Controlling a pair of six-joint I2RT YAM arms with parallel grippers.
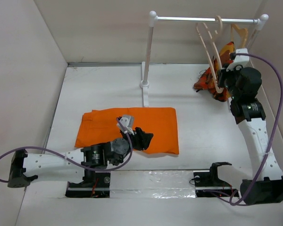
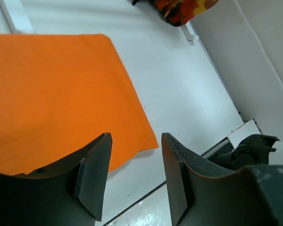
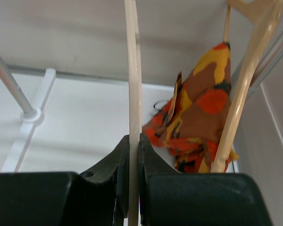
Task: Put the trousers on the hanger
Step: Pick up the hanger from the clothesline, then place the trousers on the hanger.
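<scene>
**Top view.** Trousers (image 1: 162, 127): folded flat at centre of table (image 1: 203, 136), far edge right at foot of rack. Left gripper (image 1: 144, 138): raised over trousers, holding nothing. Hanger (image 1: 210, 55): hooked on rail (image 1: 203, 19) at far right. Right gripper (image 1: 224, 80): raised to hanger's lower arm. Patterned garment (image 1: 210, 84) on darker hanger (image 1: 239, 34): just beside and behind. Rack post (image 1: 147, 56): upright beyond trousers, left of hanger.

**Left wrist view.** Jaws wide, nothing between. Trouser corner showing in the gap, bare table around it.

**Right wrist view.** Jaws narrow, pinched on thin arm of hanger. Patterned garment close at right.

**Risks, as judged.**
1. Hook catching on rail at lift-off, if pulled sideways rather than up.
2. Thin arm swivelling or slipping in the pinch, given a hold at 1 point only.
3. Patterned garment or darker hanger dragged along, owing to closeness.
4. Only top layer of trousers taken, owing to the fold, with cloth then opening out.

**In the way.** Rack post near the route from rail to trousers; patterned garment beside hanger.
</scene>
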